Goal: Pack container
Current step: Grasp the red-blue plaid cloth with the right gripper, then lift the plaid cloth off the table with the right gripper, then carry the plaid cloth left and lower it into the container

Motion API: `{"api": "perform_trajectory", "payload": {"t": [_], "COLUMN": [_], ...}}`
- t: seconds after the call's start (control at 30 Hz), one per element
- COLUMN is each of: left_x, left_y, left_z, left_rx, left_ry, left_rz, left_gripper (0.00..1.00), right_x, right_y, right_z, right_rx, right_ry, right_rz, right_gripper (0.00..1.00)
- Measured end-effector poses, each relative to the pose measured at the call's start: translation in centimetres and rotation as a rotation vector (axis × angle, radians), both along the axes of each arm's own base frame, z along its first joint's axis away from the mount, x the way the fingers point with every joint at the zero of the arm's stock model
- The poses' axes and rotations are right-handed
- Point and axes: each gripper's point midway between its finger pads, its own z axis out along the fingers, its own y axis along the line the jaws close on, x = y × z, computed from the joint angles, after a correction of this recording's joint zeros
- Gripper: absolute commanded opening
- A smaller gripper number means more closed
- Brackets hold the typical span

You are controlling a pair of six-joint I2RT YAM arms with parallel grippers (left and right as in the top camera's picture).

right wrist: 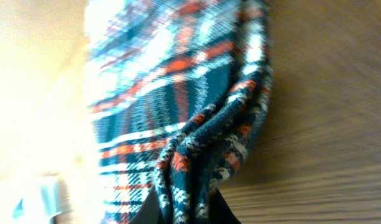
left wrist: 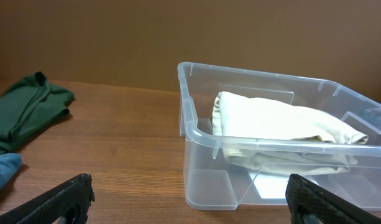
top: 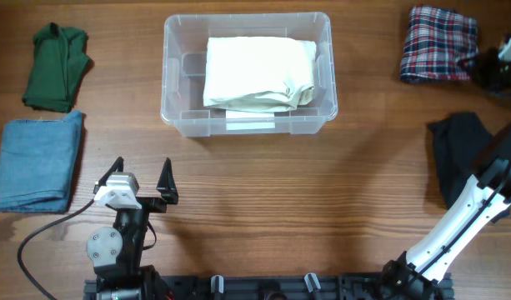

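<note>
packing has only begun: one cream cloth (top: 255,71) is in the container (top: 172,112), at the far middle of the worktop. green cloth (top: 57,67), blue cloth (top: 38,162) and dark cloth (top: 459,154) wait outside. right gripper (top: 503,62) looks clamped on the plaid cloth (top: 438,42), far right corner; left gripper (top: 141,171) is apart.

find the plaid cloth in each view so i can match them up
overhead: plaid cloth at the top right, on the table.
left wrist: not in it.
right wrist: fills the middle, bunched toward the bottom edge.
shared landmark: the brown wooden table, seen in all three views.
</note>
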Motion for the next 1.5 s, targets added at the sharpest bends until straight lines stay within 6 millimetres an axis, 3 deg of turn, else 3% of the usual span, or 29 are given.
{"api": "perform_trajectory", "payload": {"t": [0.03, 0.07, 0.13, 0.27, 0.77, 1.13, 1.27, 1.5], "left_x": [0.0, 0.0, 0.0, 0.0, 0.0, 0.0, 0.0, 0.0], "left_y": [0.0, 0.0, 0.0, 0.0, 0.0, 0.0, 0.0, 0.0], "left_z": [0.0, 0.0, 0.0, 0.0, 0.0, 0.0, 0.0, 0.0], "left_rx": [0.0, 0.0, 0.0, 0.0, 0.0, 0.0, 0.0, 0.0], "left_ry": [0.0, 0.0, 0.0, 0.0, 0.0, 0.0, 0.0, 0.0], "left_rz": [0.0, 0.0, 0.0, 0.0, 0.0, 0.0, 0.0, 0.0], "left_gripper": [1.0, 1.0, 1.0, 1.0, 1.0, 1.0, 1.0, 1.0], "right_x": [0.1, 0.7, 1.0, 1.2, -1.0, -4.4, -5.9, -9.2], "right_y": [0.4, 1.8, 3.3, 6.1, 11.0, 16.3, 20.2, 29.9], "right_z": [0.7, 3.5, 6.0, 9.6, 14.2, 21.7, 24.9, 29.4], "right_rx": [-0.01, -0.045, -0.071, -0.097, -0.182, -0.268, -0.333, -0.43], "right_ry": [-0.007, -0.044, -0.073, -0.113, -0.104, -0.199, -0.291, -0.473], "right_rz": [0.008, 0.04, 0.069, 0.117, 0.233, 0.352, 0.48, 0.761], "right_gripper": [0.04, 0.04, 0.04, 0.04, 0.04, 0.04, 0.04, 0.04]}}
